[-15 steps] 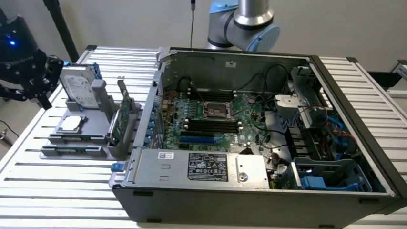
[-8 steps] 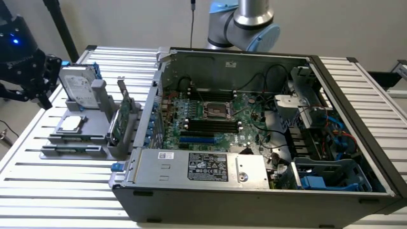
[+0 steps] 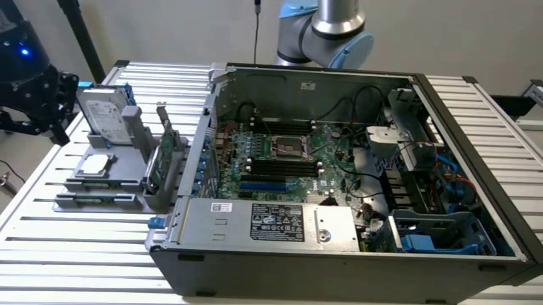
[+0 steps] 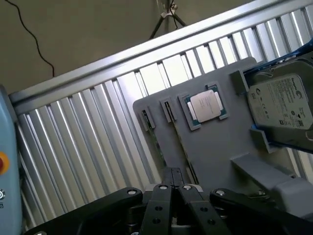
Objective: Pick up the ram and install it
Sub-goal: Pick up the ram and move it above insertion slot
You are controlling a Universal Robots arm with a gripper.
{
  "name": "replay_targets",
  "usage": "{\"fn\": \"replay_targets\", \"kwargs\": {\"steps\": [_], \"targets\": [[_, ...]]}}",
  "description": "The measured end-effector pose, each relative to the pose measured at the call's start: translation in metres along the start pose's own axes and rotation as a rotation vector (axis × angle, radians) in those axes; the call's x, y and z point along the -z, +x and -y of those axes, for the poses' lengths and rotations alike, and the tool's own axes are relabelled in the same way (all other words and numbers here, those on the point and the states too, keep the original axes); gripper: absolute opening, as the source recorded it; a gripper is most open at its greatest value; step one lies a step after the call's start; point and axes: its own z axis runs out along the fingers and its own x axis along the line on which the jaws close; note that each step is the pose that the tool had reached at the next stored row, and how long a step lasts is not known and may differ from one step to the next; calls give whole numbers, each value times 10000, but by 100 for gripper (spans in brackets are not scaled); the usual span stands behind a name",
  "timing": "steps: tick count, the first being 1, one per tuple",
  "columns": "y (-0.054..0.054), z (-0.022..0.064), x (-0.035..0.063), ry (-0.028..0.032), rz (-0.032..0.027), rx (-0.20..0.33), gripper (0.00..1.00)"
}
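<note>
Exterior view first. At ten o'clock from the grey tray (image 3: 127, 204), off its nine o'clock end and well apart from it: the black gripper (image 3: 53, 130), too dark here to judge the fingers. Along the tray's six o'clock side, on edge in a slot: a thin stick, taken to be the ram (image 3: 98, 199). Long axis three to nine o'clock, not yet lifted, at roughly five o'clock from the gripper and below it. At the tray's twelve o'clock, upright: the drive (image 3: 106, 114). Flat between drive and ram: the CPU (image 3: 93, 164). On edge at three o'clock, just beside the open case (image 3: 339, 273): the card (image 3: 165, 152). Inside the case, the motherboard (image 3: 280, 159), with dark memory slots near its middle. On the power supply (image 3: 212, 225), a black label with white print, none of it legible.

Wrist view next. Gripper (image 4: 173, 177) drawn together at the tips, no gap seen and nothing clamped as far as shows. Beyond the tips, on the tray (image 4: 215, 147): the ram (image 4: 156, 146), edge up, long axis running away from the fingers toward a small end bracket. Between it and the CPU (image 4: 205, 105), a second like slot. Beyond the CPU, the drive (image 4: 281, 105), its label carrying rows of print, unreadable. Faint marks on the CPU lid, likewise unreadable.
</note>
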Motion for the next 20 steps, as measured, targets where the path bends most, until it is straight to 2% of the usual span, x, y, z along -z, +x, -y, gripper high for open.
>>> {"fn": "replay_targets", "kwargs": {"steps": [6,14,20], "targets": [[1,1,-7,30,-29,974,11],[46,30,-83,44,-41,1430,11],[43,44,-176,64,-60,2070,11]]}}
